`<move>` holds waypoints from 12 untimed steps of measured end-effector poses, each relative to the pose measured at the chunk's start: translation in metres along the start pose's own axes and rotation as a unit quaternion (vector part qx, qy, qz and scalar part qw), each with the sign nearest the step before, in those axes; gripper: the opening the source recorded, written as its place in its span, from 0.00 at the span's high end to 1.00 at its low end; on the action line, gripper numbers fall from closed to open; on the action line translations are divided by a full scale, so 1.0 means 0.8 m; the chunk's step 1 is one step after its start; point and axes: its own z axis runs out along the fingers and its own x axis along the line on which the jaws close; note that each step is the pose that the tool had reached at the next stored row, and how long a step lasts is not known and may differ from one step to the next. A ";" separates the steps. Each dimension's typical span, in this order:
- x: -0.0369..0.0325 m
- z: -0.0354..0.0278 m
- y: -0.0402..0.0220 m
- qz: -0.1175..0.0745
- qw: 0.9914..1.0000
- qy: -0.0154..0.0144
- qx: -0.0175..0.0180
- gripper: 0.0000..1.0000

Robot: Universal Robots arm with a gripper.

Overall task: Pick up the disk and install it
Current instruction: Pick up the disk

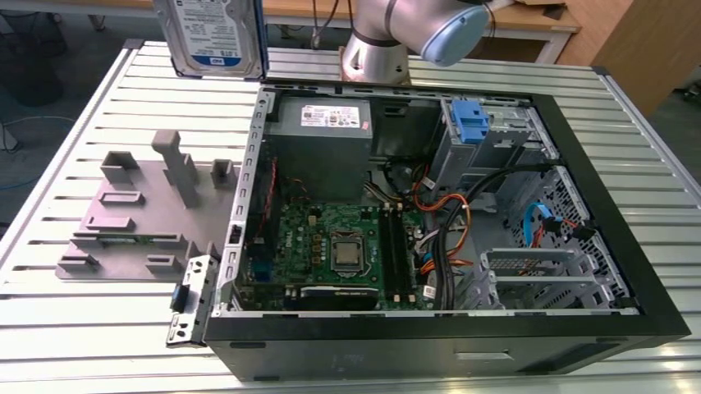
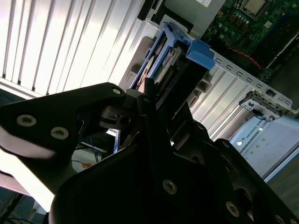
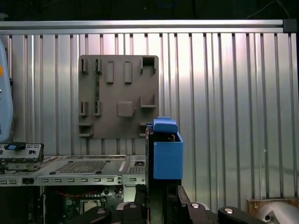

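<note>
- Worktop [image 1: 77, 345]: slatted aluminium, carries everything.
- PC case [image 1: 438, 361]: lies on its side, panel off, interior open to the exterior view. Motherboard [image 1: 328, 238] is on its floor, and a grey power-supply box [image 1: 323, 139] with a white sticker sits at the far end. An upright blue latch [image 1: 469, 123] stands at the drive bay, toward the exterior view's right.
- Arm [image 1: 411, 33]: silver base joint stands on the worktop just behind the case.
- Grey fixture plate [image 1: 121, 222]: flat on the worktop, just beside the case on the exterior view's left, with several pegs and slots.
- Disk [image 1: 213, 37]: off the worktop, held upright in the air beyond the case's far corner at the exterior view's left. Its white-and-blue label faces the exterior camera. In the first wrist view the disk [image 3: 167, 156] is edge-on, blue rail showing. In the second wrist view it [image 2: 163, 53] shows 1 blue rail and its connector end.
- Pincer [image 3: 161, 192]: black fingers [image 2: 148, 91] closed against both faces of the disk, which is carried clear of every surface.
</note>
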 end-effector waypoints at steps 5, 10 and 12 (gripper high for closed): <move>-0.0005 0.0001 -0.0122 0.000 1.000 0.000 0.000 0.65; -0.0009 0.0001 -0.0228 0.000 1.000 0.000 0.000 0.65; -0.0010 0.0001 -0.0267 0.000 1.000 0.000 0.000 0.65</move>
